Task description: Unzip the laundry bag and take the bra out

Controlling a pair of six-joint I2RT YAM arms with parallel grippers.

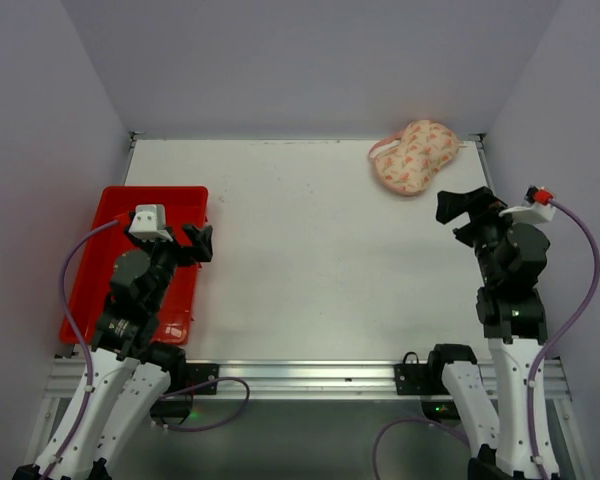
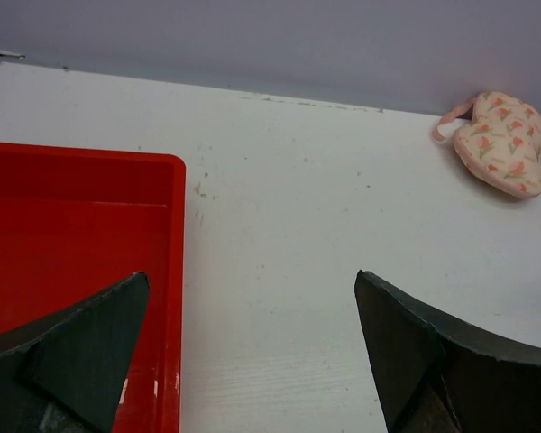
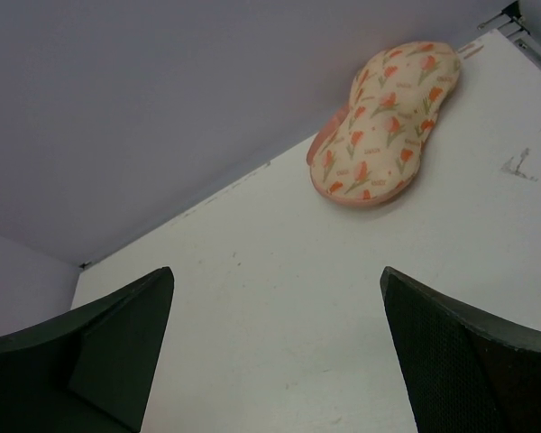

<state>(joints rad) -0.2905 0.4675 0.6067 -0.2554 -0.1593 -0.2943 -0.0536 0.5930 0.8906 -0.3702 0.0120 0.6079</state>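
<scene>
Top external, laundry bag [image 1: 412,157] at far right table [image 1: 310,260] corner, left gripper [image 1: 196,241] fingers wide apart over red tray [image 1: 100,215] edge, right gripper [image 1: 464,205] likewise, both empty

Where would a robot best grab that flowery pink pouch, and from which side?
Probably the thin pink loop at the laundry bag's left end in the top view, coming down from above: the bag lies flat and looks too plump for the jaws.
</scene>
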